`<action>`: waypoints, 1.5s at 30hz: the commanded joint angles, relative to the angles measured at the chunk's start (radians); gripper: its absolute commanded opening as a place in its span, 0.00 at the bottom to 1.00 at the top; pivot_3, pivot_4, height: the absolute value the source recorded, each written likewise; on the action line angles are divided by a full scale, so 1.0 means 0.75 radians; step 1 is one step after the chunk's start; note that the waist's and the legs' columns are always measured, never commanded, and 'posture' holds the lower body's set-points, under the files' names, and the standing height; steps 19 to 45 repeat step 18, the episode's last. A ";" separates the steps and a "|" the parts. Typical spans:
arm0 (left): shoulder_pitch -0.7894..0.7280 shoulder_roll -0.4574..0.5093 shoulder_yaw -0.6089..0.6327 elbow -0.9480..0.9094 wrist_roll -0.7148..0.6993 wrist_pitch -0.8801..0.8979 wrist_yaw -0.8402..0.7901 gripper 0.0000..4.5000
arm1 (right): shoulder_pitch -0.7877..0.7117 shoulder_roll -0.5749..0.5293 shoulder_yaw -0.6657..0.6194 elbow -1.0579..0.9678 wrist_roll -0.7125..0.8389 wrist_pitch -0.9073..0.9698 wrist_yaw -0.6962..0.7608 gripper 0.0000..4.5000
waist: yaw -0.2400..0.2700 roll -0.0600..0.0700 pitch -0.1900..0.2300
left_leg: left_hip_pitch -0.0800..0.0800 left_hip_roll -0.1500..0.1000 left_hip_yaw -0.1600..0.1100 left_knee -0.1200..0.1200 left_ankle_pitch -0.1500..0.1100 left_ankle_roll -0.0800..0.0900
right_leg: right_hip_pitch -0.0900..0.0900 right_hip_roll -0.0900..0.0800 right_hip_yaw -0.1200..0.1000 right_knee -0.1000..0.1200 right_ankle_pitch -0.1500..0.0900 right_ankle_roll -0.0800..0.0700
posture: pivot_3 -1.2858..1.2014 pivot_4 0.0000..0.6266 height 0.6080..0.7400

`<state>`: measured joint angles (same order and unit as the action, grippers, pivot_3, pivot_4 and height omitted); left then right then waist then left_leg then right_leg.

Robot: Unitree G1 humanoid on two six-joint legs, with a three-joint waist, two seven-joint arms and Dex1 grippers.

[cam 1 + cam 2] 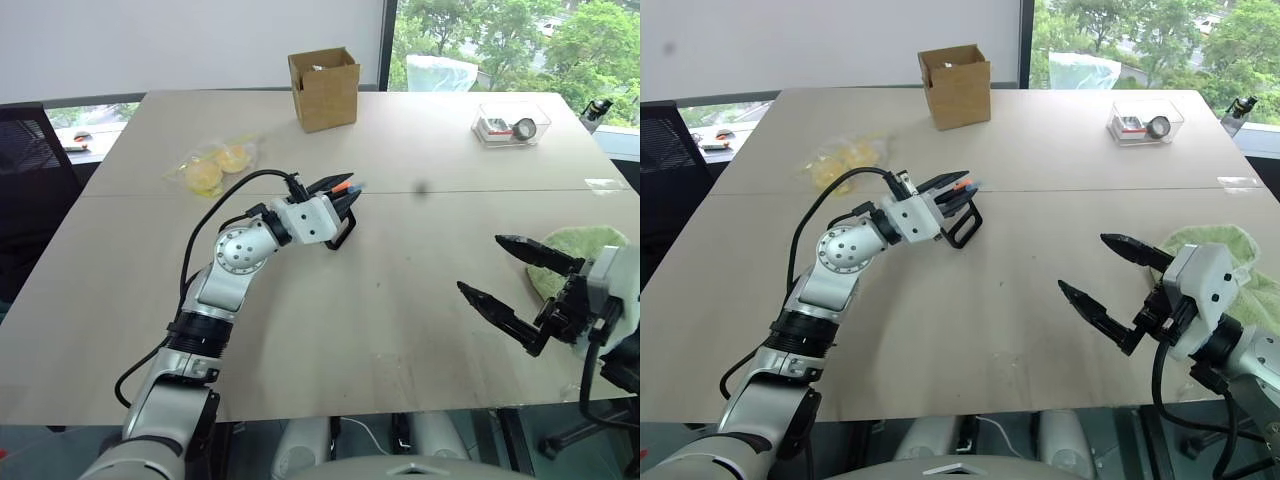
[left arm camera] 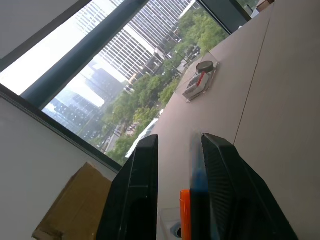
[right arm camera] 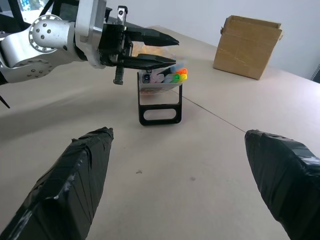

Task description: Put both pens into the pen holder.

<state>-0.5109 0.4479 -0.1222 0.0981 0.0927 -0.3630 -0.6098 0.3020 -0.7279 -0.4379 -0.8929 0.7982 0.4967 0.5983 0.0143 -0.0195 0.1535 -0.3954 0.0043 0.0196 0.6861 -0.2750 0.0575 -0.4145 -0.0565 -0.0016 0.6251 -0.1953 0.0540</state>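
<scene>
The black open-frame pen holder (image 1: 342, 238) stands on the table's middle left. Out of its top stick an orange-capped pen (image 1: 343, 187) and a blue-ended pen (image 1: 358, 186), beside several other coloured tips. My left gripper (image 3: 176, 51) hovers right at those ends, jaws parted. In the left wrist view the orange cap (image 2: 185, 212) and the blurred blue pen (image 2: 198, 175) lie in the gap, close to one finger. My right gripper (image 1: 480, 264) hangs wide open and empty over the table's right front, well clear of the holder (image 3: 160, 107).
A brown cardboard box (image 1: 325, 88) stands at the back centre and a clear plastic tray (image 1: 512, 123) at the back right. A bag of yellow fruit (image 1: 215, 168) lies left of the holder. A green cloth (image 1: 585, 250) lies by my right arm.
</scene>
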 commanded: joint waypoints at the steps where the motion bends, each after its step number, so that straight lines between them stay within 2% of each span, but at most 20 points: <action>1: 0.069 0.011 0.073 -0.366 -0.424 0.361 -0.122 0.55 | 0.008 -0.011 -0.005 0.009 -0.076 -0.015 -0.017 1.00 | -0.002 0.000 0.000 | 0.000 0.001 0.000 0.000 0.000 0.000 | 0.000 -0.001 0.000 0.000 0.000 0.000 | 0.52 0.24 1.00; 5: 0.276 0.131 0.186 -0.680 -0.892 0.952 -0.119 0.55 | 0.046 -0.004 0.005 0.053 -0.127 -0.008 -0.007 1.00 | -0.006 0.001 0.000 | 0.001 0.001 0.000 -0.001 0.000 0.000 | 0.000 -0.002 -0.002 0.000 -0.003 -0.005 | 0.52 0.24 1.00; 9: 0.482 0.260 0.314 -0.827 -1.085 1.243 -0.072 0.55 | 0.117 0.005 -0.016 0.119 -0.198 -0.047 0.038 1.00 | -0.002 0.002 0.000 | 0.004 0.003 0.000 -0.002 0.000 -0.001 | 0.000 0.001 -0.002 0.001 -0.005 -0.002 | 0.52 0.24 1.00; 11: 0.579 0.291 0.387 -0.868 -1.121 1.298 -0.045 0.55 | 0.181 0.009 -0.052 0.153 -0.227 -0.078 0.087 1.00 | 0.005 0.001 0.000 | 0.003 0.003 0.000 -0.002 0.000 -0.001 | 0.000 0.001 -0.002 0.001 -0.007 -0.001 | 0.52 0.24 1.00; 18: 0.841 0.319 0.502 -0.970 -1.143 1.345 -0.027 0.55 | 0.331 0.040 -0.146 0.245 -0.269 -0.157 0.204 1.00 | 0.000 0.002 0.000 | 0.004 0.002 0.002 -0.003 0.000 -0.001 | 0.000 -0.001 0.000 -0.001 -0.007 0.000 | 0.52 0.24 1.00; 45: 0.841 0.319 0.502 -0.970 -1.143 1.345 -0.027 0.55 | 0.331 0.040 -0.146 0.245 -0.269 -0.157 0.204 1.00 | 0.000 0.002 0.000 | 0.004 0.002 0.002 -0.003 0.000 -0.001 | 0.000 -0.001 0.000 -0.001 -0.007 0.000 | 0.52 0.24 1.00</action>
